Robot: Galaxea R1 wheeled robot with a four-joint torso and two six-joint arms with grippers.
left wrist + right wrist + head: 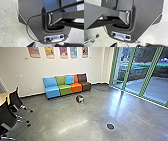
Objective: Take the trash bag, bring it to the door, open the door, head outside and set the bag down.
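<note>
Head view: one small dark-and-white bundle [80, 99], possibly the trash bag, on floor before far seats [65, 87]; glass doors [136, 72], far right. Right wrist view: castered metal leg [89, 41]. Left gripper [42, 43], right gripper [131, 43]: grip, cannot tell.

Light from the glass panels [137, 73] glares (rather bluish) on the floor [60, 113].

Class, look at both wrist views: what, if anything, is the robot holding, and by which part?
Nothing appears to be held; the wide dark plate is part of the robot itself.
</note>
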